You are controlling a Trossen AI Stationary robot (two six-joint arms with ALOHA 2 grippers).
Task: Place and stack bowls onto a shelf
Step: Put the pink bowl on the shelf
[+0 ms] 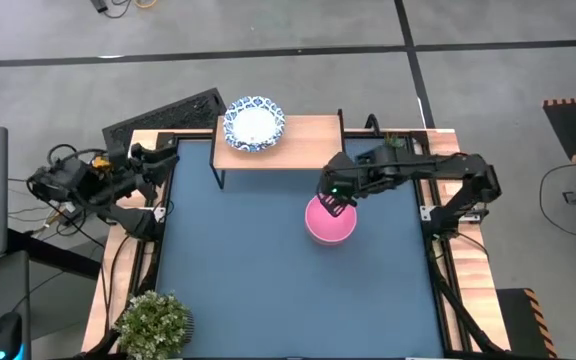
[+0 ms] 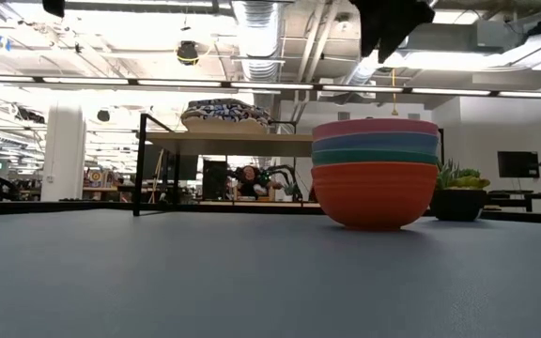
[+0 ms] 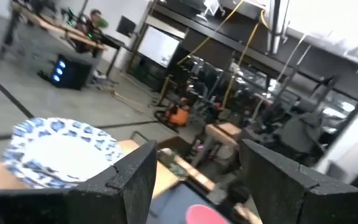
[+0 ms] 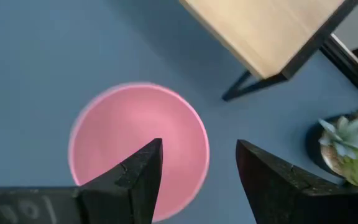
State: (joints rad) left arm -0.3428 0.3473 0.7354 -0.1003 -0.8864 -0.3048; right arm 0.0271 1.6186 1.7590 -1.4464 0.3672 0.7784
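A stack of bowls [image 2: 375, 174] stands on the blue table, right of centre: pink on top [image 1: 330, 221], then lavender-blue, green, and red at the bottom. A white bowl with a blue patterned rim [image 1: 254, 123] rests on the left half of the wooden shelf [image 1: 313, 140] at the far edge. My right gripper [image 4: 197, 146] is open and hovers above the pink bowl [image 4: 135, 140], clear of it in the low view [image 2: 393, 28]. My left gripper [image 3: 197, 149] is open and waits by the table's left edge [image 1: 156, 160].
The shelf's right half [image 4: 263, 34] is bare board. A small potted plant [image 4: 347, 146] stands near the table's far right corner, beside the shelf's leg. A bushy potted plant [image 1: 155, 322] sits at the near left corner. A black grille [image 1: 165, 113] lies behind the shelf's left end.
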